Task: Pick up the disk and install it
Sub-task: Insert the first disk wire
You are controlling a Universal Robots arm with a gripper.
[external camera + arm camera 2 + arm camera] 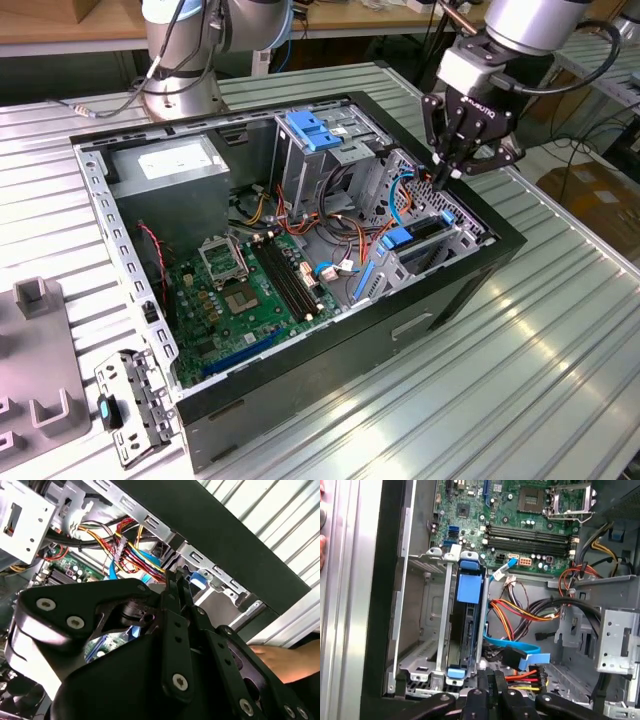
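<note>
Disk point(465, 630) seated in bay, hand point(492, 692) just beside

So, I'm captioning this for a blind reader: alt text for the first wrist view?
The disk in its blue carrier stands edge-up in the drive cage of an open computer case, the gripper just beside its end. Bundled cables and a green motherboard lie beyond.

Open computer case point(330, 340) lying on slatted table point(560, 330), motherboard point(245, 295) on case floor, power supply point(175, 165) in corner toward exterior view's left, disk point(465, 625) seated edge-up in drive cage point(440, 245) at exterior view's right, gripper point(447, 172) just above cage, cables point(330, 225) between cage and motherboard.
</note>
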